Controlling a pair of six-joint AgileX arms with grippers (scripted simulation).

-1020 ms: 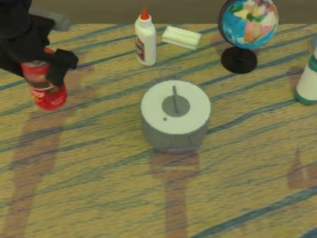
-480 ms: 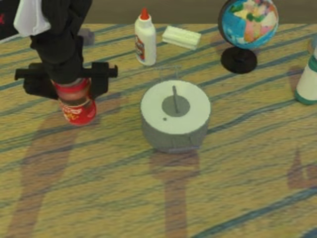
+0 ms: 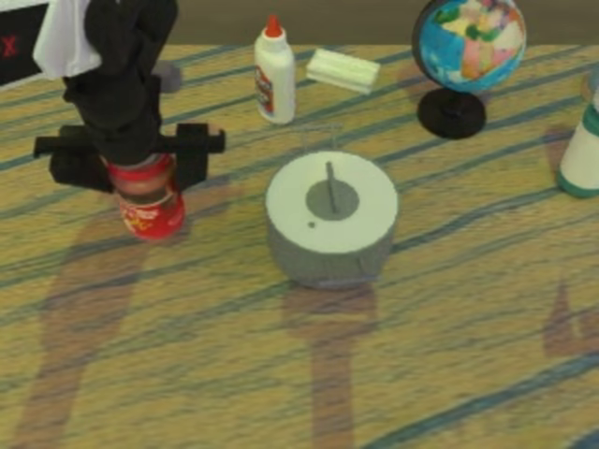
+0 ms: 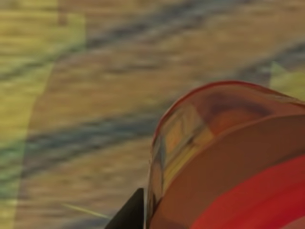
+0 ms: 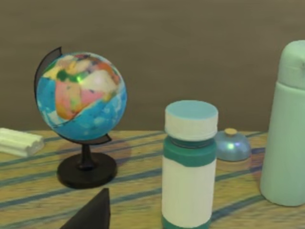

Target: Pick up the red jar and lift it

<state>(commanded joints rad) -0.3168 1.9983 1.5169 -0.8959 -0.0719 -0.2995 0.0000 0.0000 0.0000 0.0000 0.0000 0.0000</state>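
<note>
The left gripper (image 3: 129, 154) is clamped on the top of the red jar (image 3: 150, 208) at the table's (image 3: 281, 374) left side, apparently raised, left of a grey pot with a white lid. The right gripper is out of the top view; its state cannot be told.

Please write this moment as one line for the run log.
left gripper: shut on red jar, left side of table | jar: held from above | right arm: out of top view | phase: lifting
</note>
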